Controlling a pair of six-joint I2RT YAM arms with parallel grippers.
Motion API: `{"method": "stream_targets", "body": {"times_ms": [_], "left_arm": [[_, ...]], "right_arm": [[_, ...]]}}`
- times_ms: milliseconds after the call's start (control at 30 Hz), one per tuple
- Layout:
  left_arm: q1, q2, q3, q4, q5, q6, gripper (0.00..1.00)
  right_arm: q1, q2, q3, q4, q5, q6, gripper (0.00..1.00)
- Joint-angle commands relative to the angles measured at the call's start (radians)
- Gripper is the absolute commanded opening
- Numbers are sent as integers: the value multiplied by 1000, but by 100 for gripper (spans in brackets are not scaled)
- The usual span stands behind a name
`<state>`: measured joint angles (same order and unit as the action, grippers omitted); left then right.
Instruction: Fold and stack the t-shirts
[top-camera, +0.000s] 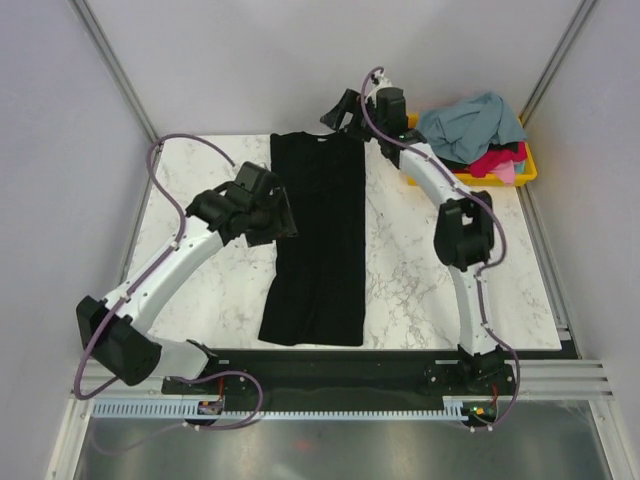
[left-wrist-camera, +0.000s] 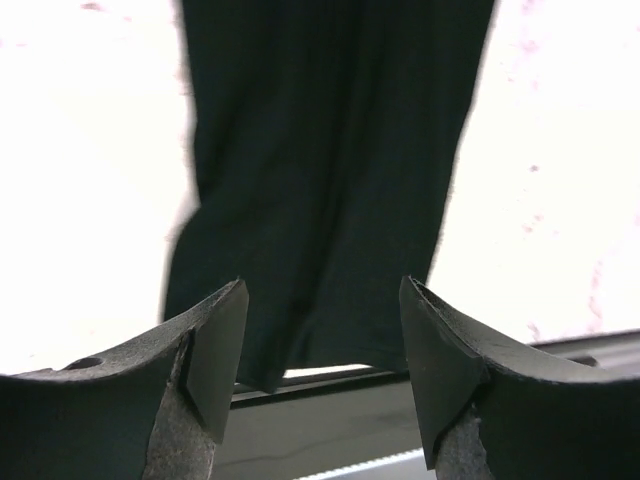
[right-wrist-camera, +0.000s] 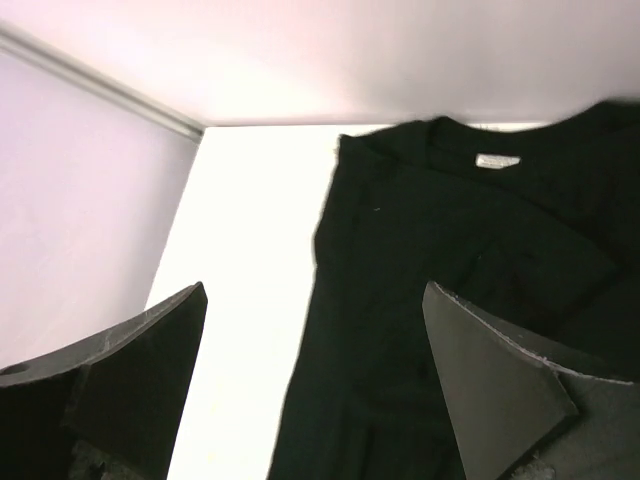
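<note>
With the black t-shirt (top-camera: 318, 240) laid as a long strip from the far to the near edge of the surface (top-camera: 420, 280), the left pincer (top-camera: 283, 224) and right pincer (top-camera: 332, 113) stood open and empty; the crosswise fold likely followed, requiring a collar-end grasp.

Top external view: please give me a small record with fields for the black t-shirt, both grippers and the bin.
black t-shirt: lies on the table as a long narrow strip, collar at the far end
left gripper: open, at the shirt's left edge, nothing between the jaws
right gripper: open, beside the collar, nothing between the jaws
yellow bin: far right corner, holds a heap of other shirts
top of heap: grey-blue shirt
folded stack: none visible yet
</note>
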<state>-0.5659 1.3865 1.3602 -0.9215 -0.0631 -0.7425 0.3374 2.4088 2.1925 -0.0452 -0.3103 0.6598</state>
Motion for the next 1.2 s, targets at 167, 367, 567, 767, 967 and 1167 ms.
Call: {"method": "stream_targets", "body": {"times_ms": [167, 367, 567, 767, 967, 1167], "left_arm": [[84, -201, -267, -39, -119, 57, 70], [287, -332, -499, 55, 115, 68, 68], [291, -342, -602, 110, 203, 28, 66], [291, -363, -613, 119, 186, 17, 66], [290, -377, -641, 122, 192, -9, 64], [290, -415, -661, 121, 171, -38, 64]], "right_arm": [[46, -802, -797, -249, 171, -111, 95], [376, -1183, -1295, -413, 352, 66, 77], [652, -1376, -1612, -475, 431, 302, 73], [775, -1360, -1702, -400, 482, 397, 70], [782, -1251, -1666, -311, 488, 365, 68], [785, -1186, -1679, -231, 465, 362, 63]]}}
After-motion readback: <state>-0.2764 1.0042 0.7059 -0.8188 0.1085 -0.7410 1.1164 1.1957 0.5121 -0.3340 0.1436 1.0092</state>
